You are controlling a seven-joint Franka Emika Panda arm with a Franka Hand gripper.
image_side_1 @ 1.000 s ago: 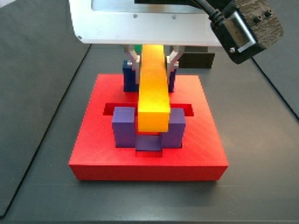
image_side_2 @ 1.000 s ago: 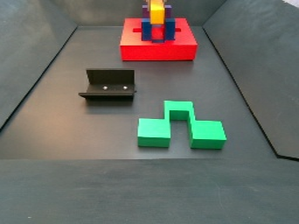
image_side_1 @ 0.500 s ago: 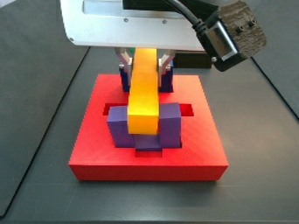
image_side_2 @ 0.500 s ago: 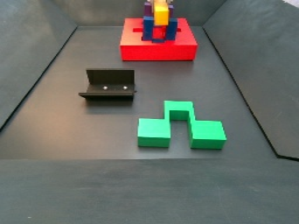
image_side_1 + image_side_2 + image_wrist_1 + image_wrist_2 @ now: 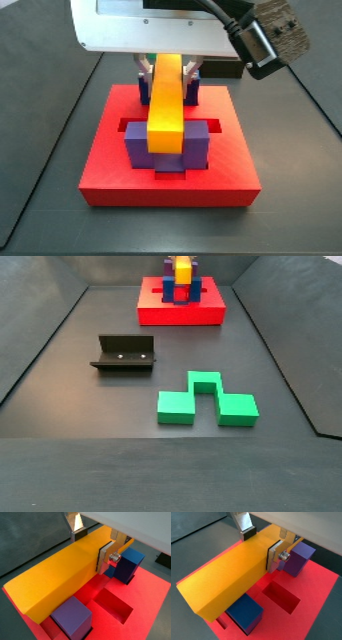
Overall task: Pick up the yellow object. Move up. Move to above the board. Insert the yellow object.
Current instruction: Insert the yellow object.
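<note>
The yellow object (image 5: 166,98) is a long yellow-orange bar lying lengthwise over the middle of the board (image 5: 167,187), a red slab. Its near end sits between two purple posts (image 5: 138,150) and its far end between blue posts (image 5: 144,85). My gripper (image 5: 167,66) is shut on the bar's middle. In both wrist views the fingers (image 5: 105,557) (image 5: 274,556) press the bar's (image 5: 57,574) (image 5: 228,572) sides, gripper (image 5: 92,544) (image 5: 262,544) across it. In a side view the board (image 5: 181,314) and bar (image 5: 181,268) stand at the far end of the floor.
A dark fixture (image 5: 124,353) stands mid-floor, and a green block (image 5: 203,401) lies nearer the front. An empty recessed slot (image 5: 117,604) (image 5: 281,597) in the board shows beside the bar. Dark walls enclose the floor.
The gripper has shifted the bar slightly sideways. In the last half second it barely moved.
</note>
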